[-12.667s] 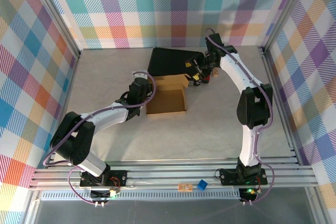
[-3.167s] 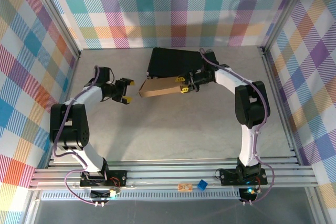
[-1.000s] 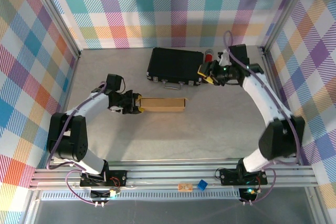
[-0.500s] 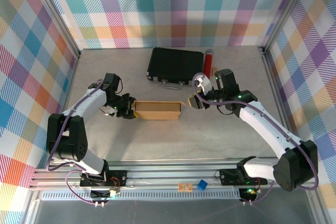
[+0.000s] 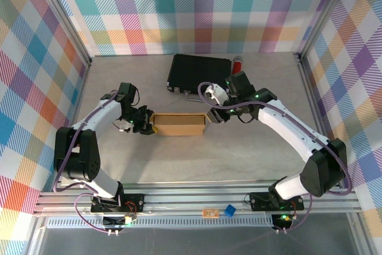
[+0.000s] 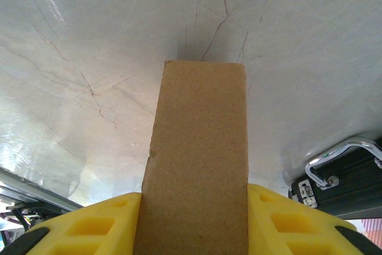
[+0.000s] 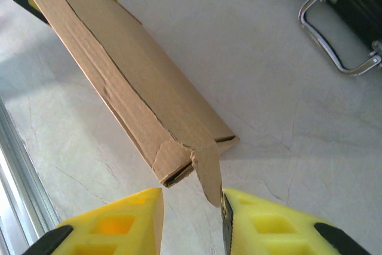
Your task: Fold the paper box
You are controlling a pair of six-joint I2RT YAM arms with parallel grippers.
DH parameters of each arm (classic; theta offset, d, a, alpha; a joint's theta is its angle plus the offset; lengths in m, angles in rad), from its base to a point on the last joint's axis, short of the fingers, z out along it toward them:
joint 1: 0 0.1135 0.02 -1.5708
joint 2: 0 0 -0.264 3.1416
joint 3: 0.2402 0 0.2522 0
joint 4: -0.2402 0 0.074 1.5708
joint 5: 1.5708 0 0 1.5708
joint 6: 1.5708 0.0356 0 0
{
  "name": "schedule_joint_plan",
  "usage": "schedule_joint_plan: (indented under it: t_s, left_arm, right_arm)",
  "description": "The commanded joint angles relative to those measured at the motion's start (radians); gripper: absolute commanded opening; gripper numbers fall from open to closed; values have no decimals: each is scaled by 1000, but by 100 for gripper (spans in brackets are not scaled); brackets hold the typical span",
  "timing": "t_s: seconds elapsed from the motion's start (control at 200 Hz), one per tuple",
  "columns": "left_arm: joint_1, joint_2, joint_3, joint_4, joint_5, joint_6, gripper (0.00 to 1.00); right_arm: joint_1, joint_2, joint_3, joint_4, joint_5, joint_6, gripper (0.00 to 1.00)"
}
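The paper box (image 5: 177, 125) is a flat brown cardboard box lying on the table's middle. My left gripper (image 5: 149, 126) is shut on its left end; in the left wrist view the box (image 6: 200, 147) runs away from between the yellow fingers (image 6: 101, 225) of the gripper (image 6: 196, 222). My right gripper (image 5: 210, 116) is at the box's right end. In the right wrist view a loose end flap (image 7: 209, 174) sticks out from the box (image 7: 128, 76), its tip against the inner face of the right finger (image 7: 268, 225). The right gripper (image 7: 191, 219) stands open.
A black hard case (image 5: 200, 73) with a metal handle (image 7: 331, 40) lies behind the box, and a red cylinder (image 5: 237, 64) lies at its right end. The case's corner (image 6: 349, 186) is near the left gripper. Plaid walls and metal rails enclose the table.
My right arm has swung from beside the black case down to the box's right end, and its jaws have narrowed. The left gripper keeps its hold on the box's left end.
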Motion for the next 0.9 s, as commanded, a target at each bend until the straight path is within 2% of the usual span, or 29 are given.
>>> schedule_joint_plan:
  t_s: [0.0,0.395,0.75,0.895]
  left_arm:
    - [9,22,24,-28,-30,-10,13]
    - [9,45,32,-23,-25,-9,13]
    - [11,61,17,27,-13,-62,13]
    - [10,71,15,47,-8,-90,13]
  right_arm:
    - [17,24,41,-61,34,-30,30]
    - [43,126,119,-68,97,-4,18]
    - [58,172,157,-78,118,42,0]
    - [85,187,169,-78,150,94,0]
